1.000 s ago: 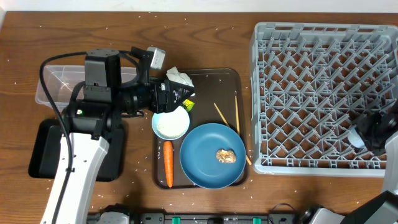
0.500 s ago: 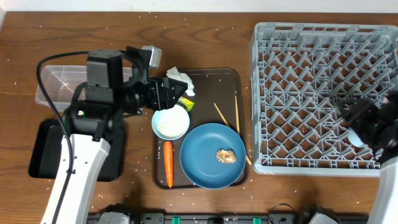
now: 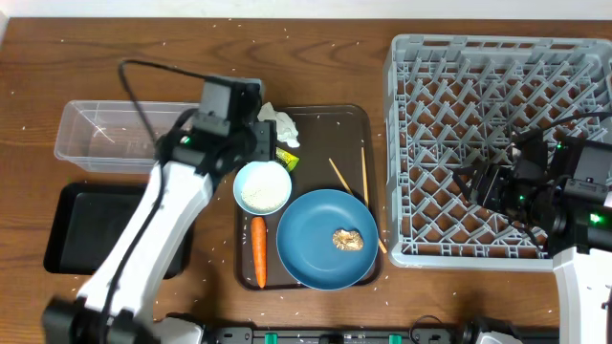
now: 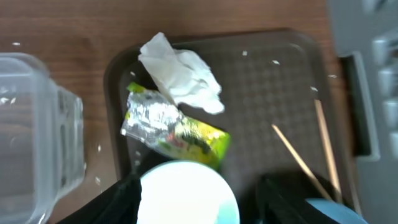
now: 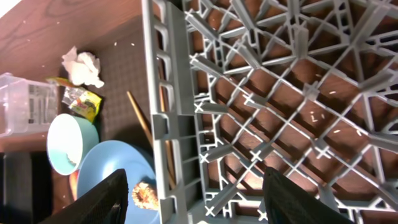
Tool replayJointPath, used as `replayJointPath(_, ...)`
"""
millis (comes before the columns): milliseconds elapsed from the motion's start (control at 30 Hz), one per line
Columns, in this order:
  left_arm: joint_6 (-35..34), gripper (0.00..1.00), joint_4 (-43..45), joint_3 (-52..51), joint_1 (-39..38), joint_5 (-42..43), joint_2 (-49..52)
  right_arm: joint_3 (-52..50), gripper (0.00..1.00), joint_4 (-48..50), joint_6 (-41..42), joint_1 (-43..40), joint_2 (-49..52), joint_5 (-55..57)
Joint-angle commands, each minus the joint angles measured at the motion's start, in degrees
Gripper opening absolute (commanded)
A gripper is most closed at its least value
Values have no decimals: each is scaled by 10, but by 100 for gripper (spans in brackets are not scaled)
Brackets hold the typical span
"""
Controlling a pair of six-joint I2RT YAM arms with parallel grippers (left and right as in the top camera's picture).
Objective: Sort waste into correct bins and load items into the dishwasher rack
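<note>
From above, the left gripper (image 3: pixel 265 153) hangs over the back left of the brown rectangular serving tray (image 3: pixel 330 122), just above the small round pale-blue bowl (image 3: pixel 262 189), which is white inside. From up here I cannot tell how its fingers stand. Crumpled white paper (image 3: pixel 279 121) and a green-yellow printed wrapper (image 3: pixel 288 159) lie beside it on that tray, and an orange carrot (image 3: pixel 258 251) lies lengthwise at the front left. The large blue round plate (image 3: pixel 320 253) carries a small brown food lump (image 3: pixel 347 239), and two thin wooden chopsticks (image 3: pixel 363 177) lie near the tray's right edge. The clear rectangular plastic tub (image 3: pixel 100 139) and the shallow black rectangular tray (image 3: pixel 86 227) sit to the left on the wooden table (image 3: pixel 191 57). The right gripper (image 3: pixel 470 182) is over the large square grey plastic rack (image 3: pixel 449 76). In the left wrist view the fingers (image 4: pixel 127 199) stand apart and clamp nothing, with the bowl's rim low between them and the wrapper and paper just beyond. In the right wrist view the fingers (image 5: pixel 115 199) are spread wide and empty above the rack's lattice, close to its left wall.
</note>
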Motion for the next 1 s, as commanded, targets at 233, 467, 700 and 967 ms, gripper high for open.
replayJointPath(233,-87,61,132,5,-1,-76,156,3,63,-14,4,7,1,14)
replayJointPath(467,-61,59,201,5,-19,-51,184,3,64,-15,4,6,1,14)
replayJointPath(700,-34,59,214,5,-27,-50,245,3,64,-14,7,6,1,14)
replayJointPath(967,-23,59,235,5,-28,-50,292,3,63,-19,9,6,1,14)
